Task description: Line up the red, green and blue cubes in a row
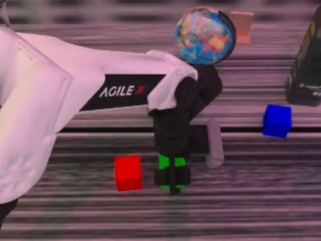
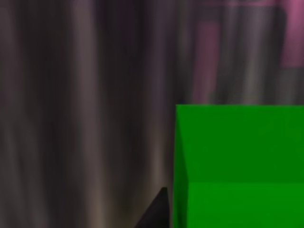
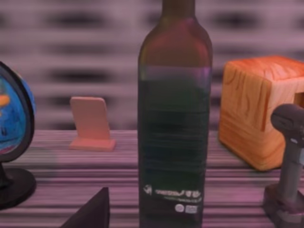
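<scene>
Striped purple bench (image 1: 261,201). Left gripper (image 1: 172,175) at centre front, fingers (image 1: 163,176) closed on green cube (image 1: 164,161), just right of red cube (image 1: 128,172). Blue cube (image 1: 277,120) well apart at right. Globe (image 1: 204,35) behind. Right wrist view faces a dark bottle (image 3: 174,118); right fingers: cannot tell.

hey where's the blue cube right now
In the top view the blue cube sits alone on the table's right side, just below the dark bottle, far from the red cube.
</scene>
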